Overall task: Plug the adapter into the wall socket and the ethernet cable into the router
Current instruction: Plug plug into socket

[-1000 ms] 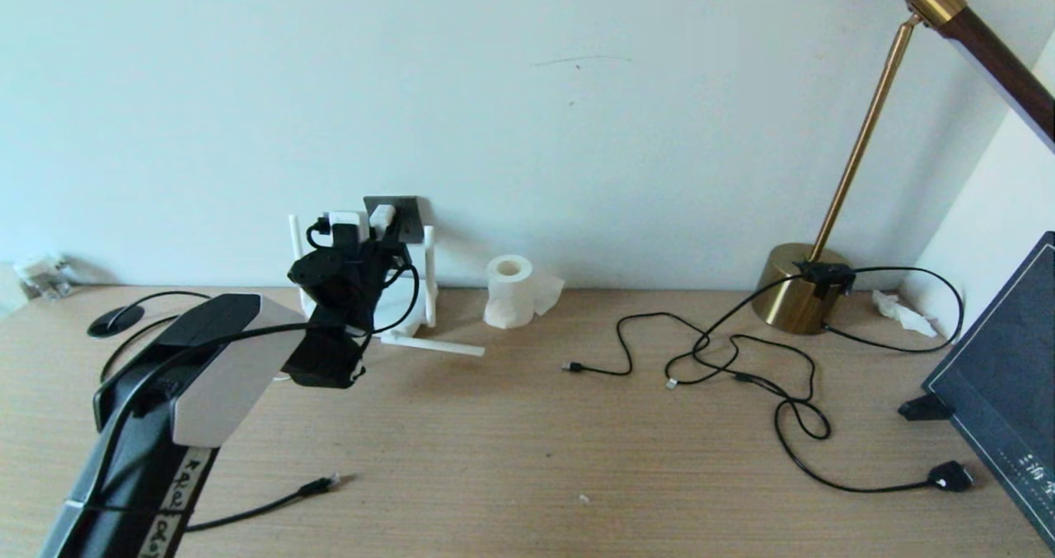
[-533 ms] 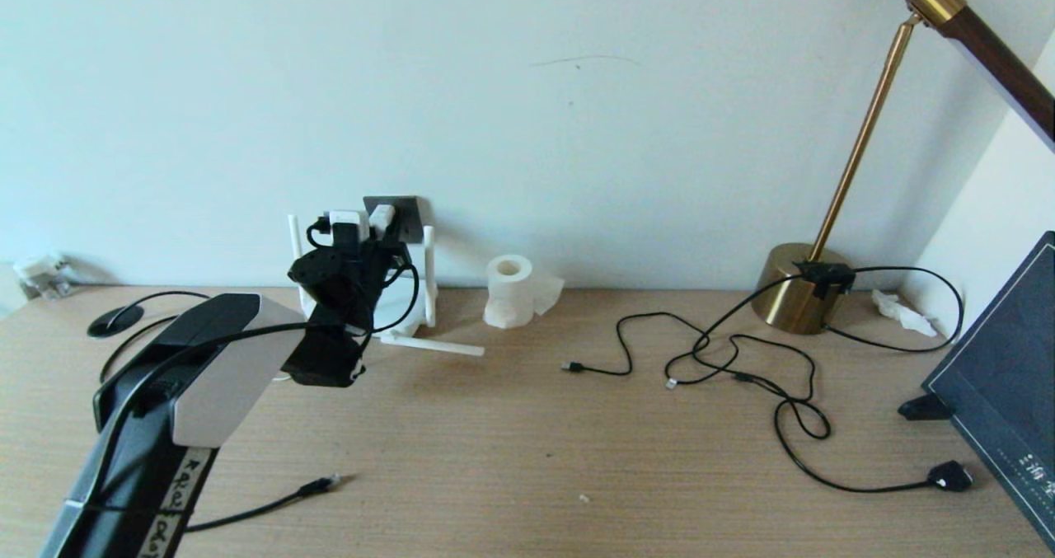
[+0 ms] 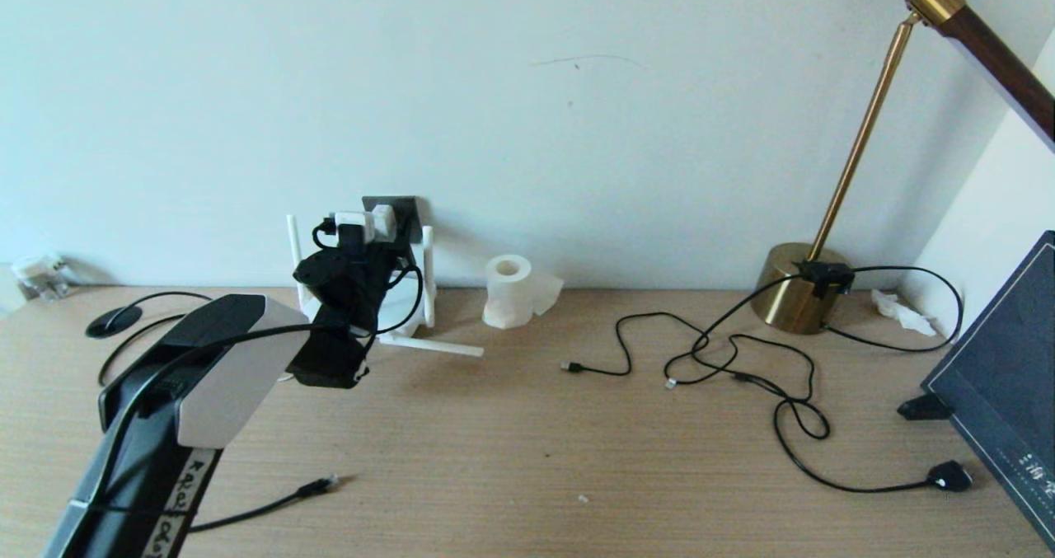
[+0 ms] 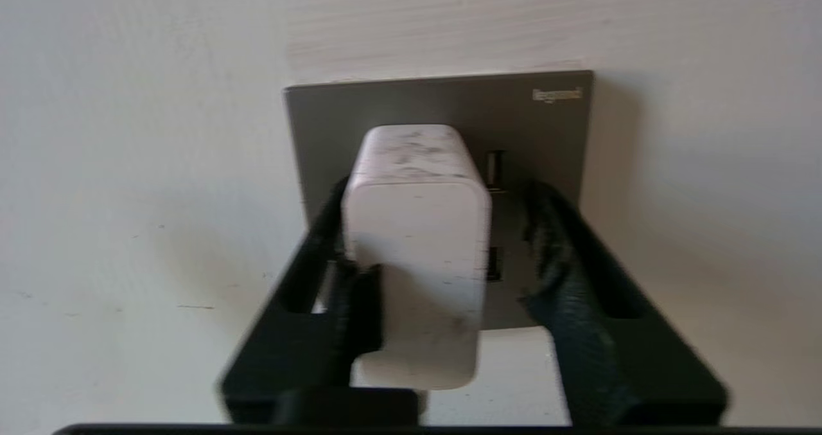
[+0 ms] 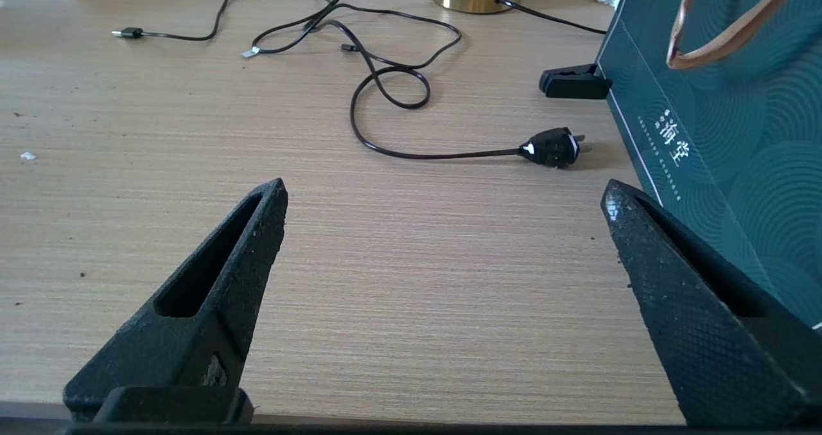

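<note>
The white adapter (image 4: 417, 242) stands pressed against the dark grey wall socket (image 4: 449, 101), at the wall in the head view (image 3: 382, 217). My left gripper (image 4: 442, 192) is open around it: one finger touches its side, the other finger (image 4: 565, 261) stands apart with a gap. Below the socket (image 3: 405, 207), the white router (image 3: 404, 298) is partly hidden by my left arm, with one antenna (image 3: 433, 346) lying on the desk. The ethernet cable's plug (image 3: 330, 482) rests on the desk near the front left. My right gripper (image 5: 444, 189) hangs open over bare desk.
A tissue roll (image 3: 508, 290) stands right of the router. Thin black USB cables (image 3: 709, 352) sprawl mid-right, beside the brass lamp base (image 3: 795, 298) and the lamp's plug (image 3: 948, 477). A dark green bag (image 3: 1005, 385) stands at the right edge. A black disc (image 3: 115, 321) lies far left.
My left gripper has opened, letting go of the adapter at the socket. Nothing else on the desk has moved.
</note>
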Motion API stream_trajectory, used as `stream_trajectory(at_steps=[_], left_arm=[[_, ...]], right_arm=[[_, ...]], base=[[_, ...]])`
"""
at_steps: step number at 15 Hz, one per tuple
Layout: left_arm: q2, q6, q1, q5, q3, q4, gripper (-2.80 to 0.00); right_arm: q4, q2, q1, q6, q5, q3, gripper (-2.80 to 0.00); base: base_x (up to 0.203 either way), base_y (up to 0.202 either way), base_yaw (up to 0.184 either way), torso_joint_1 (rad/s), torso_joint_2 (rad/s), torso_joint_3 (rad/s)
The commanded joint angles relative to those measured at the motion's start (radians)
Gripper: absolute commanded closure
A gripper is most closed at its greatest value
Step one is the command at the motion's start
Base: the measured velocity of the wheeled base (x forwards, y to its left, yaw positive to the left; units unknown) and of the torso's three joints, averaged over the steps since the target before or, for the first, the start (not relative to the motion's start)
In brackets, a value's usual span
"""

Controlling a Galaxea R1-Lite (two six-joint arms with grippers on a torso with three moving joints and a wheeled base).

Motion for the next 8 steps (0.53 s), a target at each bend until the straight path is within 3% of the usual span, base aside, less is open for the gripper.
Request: stream_trajectory(at_steps=[1, 8], left_arm=[[-0.003, -0.001, 0.001, 0.001, -0.001, -0.013, -2.8], [-0.022, -0.001, 0.001, 0.015, 0.003, -0.016, -2.8]], right_arm=[[0.0, 0.002, 0.0, -0.001, 0.0, 0.0, -2.8], [0.0, 0.0, 0.0, -0.001, 0.0, 0.0, -2.8]], base=[[0.0, 0.0, 0.0, 0.0, 0.0, 0.0], [0.0, 0.0, 0.0, 0.0, 0.0, 0.0]])
